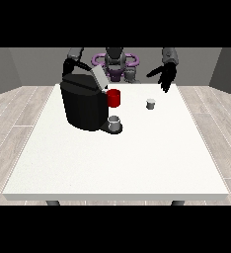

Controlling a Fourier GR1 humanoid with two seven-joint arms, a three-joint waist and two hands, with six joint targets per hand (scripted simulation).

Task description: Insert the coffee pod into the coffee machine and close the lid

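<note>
Large white desk (137, 163) filling most of the view, on wood-plank floor (14, 118). Humanoid robot (115, 62) small at far edge, arms reaching over the desk.

Black coffee machine (83, 104) standing at view's left of centre on the desk; grey lid (98, 76) raised and tilted. No brand, label or writing readable on it. Red part (114, 98) at machine's front, just under the lid; cannot tell whether anything sits inside. Small grey cup (115, 123) on the machine's base below the red part; contents not visible.

Hand at view's right (165, 76) raised above far desk edge, fingers spread and pointing down, holding nothing. Hand at view's left (74, 63) behind the machine's top, mostly hidden; cannot tell fingers.

Coffee pod (150, 104), small grey-white, upright on the desk, to view's right of machine, apart from it, below and near the hand at view's right but untouched.
</note>
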